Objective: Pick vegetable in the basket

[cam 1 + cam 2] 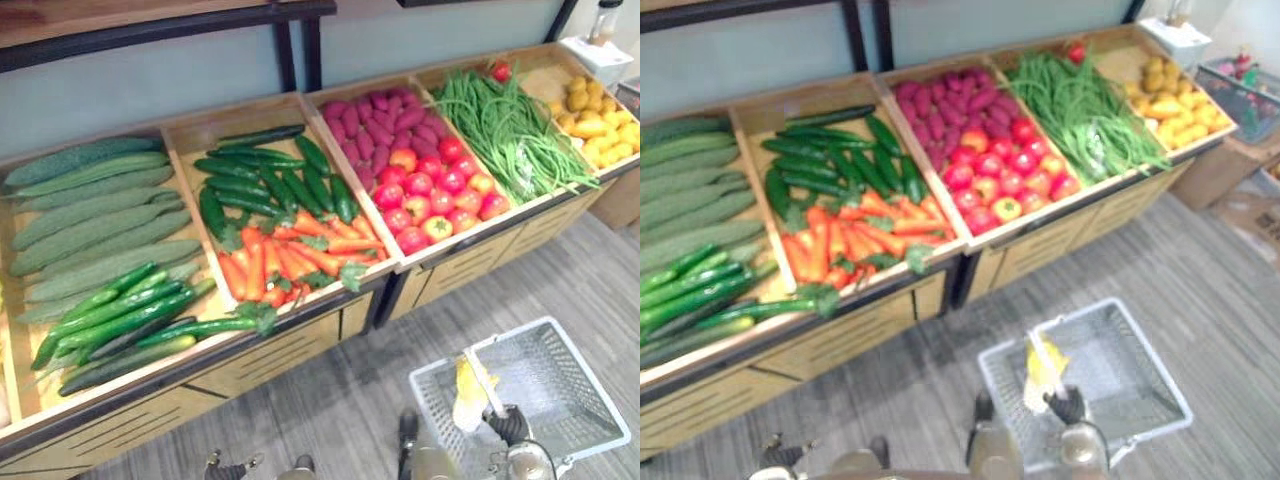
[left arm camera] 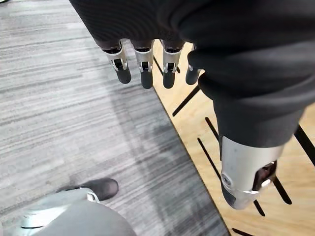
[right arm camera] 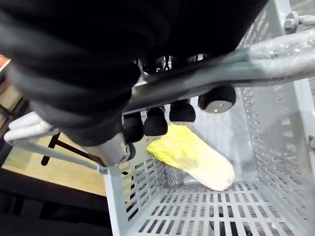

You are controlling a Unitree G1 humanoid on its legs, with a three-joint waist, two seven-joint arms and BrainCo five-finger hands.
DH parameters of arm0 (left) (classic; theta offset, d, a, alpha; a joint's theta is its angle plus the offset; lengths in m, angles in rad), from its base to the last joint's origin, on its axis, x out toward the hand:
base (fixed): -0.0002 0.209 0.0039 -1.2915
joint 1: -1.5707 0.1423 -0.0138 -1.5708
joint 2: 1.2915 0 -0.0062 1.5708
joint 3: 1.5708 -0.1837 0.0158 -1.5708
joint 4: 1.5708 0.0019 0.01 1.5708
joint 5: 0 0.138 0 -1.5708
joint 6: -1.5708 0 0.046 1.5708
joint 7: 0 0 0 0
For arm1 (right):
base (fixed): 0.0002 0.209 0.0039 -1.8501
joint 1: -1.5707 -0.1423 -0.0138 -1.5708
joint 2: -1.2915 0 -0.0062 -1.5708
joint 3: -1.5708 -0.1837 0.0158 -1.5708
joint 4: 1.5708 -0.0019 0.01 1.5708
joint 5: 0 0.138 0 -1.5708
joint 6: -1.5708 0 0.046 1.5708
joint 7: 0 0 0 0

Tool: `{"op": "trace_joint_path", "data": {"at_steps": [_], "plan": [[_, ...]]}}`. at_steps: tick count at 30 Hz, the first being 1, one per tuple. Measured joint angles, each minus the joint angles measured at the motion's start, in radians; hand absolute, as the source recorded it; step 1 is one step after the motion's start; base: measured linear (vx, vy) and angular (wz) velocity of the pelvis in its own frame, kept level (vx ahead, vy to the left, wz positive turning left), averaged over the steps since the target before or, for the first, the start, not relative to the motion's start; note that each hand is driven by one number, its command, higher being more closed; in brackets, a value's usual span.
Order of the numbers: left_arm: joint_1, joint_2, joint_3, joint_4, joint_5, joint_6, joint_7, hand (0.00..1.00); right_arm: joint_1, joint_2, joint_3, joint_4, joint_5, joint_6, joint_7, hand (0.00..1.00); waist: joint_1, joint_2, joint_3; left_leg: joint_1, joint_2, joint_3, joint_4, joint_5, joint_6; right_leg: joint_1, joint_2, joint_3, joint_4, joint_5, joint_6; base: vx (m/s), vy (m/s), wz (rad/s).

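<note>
A pale grey plastic basket (image 1: 588, 377) hangs low over the floor at the lower right, in front of the wooden produce stand (image 1: 300, 345). My right hand (image 1: 510, 425) is shut on the basket's handle (image 3: 221, 73); in the right wrist view its dark fingertips (image 3: 156, 121) curl round the grey bar. Inside the basket lies a yellow and cream leafy vegetable (image 3: 194, 157), leaning toward the near wall (image 1: 470, 390). My left hand (image 2: 142, 59) hangs beside the stand's slatted wooden front, fingers straight, nothing in it.
The stand's bins hold long green gourds (image 1: 90, 215), cucumbers (image 1: 260, 180), carrots (image 1: 290, 255), purple sweet potatoes (image 1: 375, 120), tomatoes (image 1: 435, 195), green beans (image 1: 510, 130) and yellow produce (image 1: 600, 125). Grey plank floor (image 1: 560, 270) lies before it.
</note>
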Motion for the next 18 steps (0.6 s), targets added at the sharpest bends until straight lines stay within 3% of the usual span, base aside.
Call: {"op": "trace_joint_path", "data": {"at_steps": [1, 3, 5, 11, 18], "plan": [[0.000, -0.029, 0.004, 0.001, 0.000, -0.007, -0.002, 0.00, 0.006, -0.017, -0.003, -0.009, 0.001, 0.001, 0.000, 1.00, -0.001, 0.021, -0.004, 0.003, 0.033, -0.005, -0.009, 0.007, -0.020, 0.012, 0.023, -0.016, -0.002, -0.038, -0.020, 0.23, -0.324, 0.36], [0.000, -0.056, 0.006, 0.003, 0.000, -0.009, -0.001, 0.00, 0.005, -0.032, -0.018, -0.009, 0.000, 0.009, 0.001, 1.00, 0.002, 0.066, -0.017, 0.007, 0.074, -0.009, -0.034, 0.012, -0.037, 0.027, 0.065, -0.051, -0.019, -0.052, -0.036, 0.19, -0.251, 0.30], [-0.003, -0.062, 0.031, 0.000, -0.013, -0.010, -0.001, 0.00, 0.008, -0.032, -0.018, -0.008, 0.000, 0.010, 0.005, 1.00, 0.001, 0.079, -0.025, 0.021, 0.108, -0.031, -0.067, 0.061, -0.059, 0.054, 0.098, -0.092, -0.036, -0.070, -0.064, 0.17, -0.223, 0.45], [0.000, -0.064, 0.034, -0.004, -0.034, -0.008, 0.001, 0.00, 0.024, -0.032, -0.018, -0.007, 0.000, 0.006, 0.005, 1.00, 0.000, 0.068, -0.030, 0.021, 0.121, -0.036, -0.070, 0.101, -0.059, 0.131, 0.107, -0.173, -0.090, -0.076, -0.075, 0.06, -0.081, 0.42], [0.011, -0.056, 0.003, -0.067, -0.032, -0.007, 0.016, 0.00, 0.044, -0.031, -0.022, -0.006, -0.001, 0.001, 0.004, 1.00, 0.000, 0.070, -0.052, 0.004, 0.084, -0.043, -0.091, 0.105, -0.058, 0.163, 0.082, -0.211, -0.157, -0.044, -0.053, 0.00, 0.043, 0.20]]}}
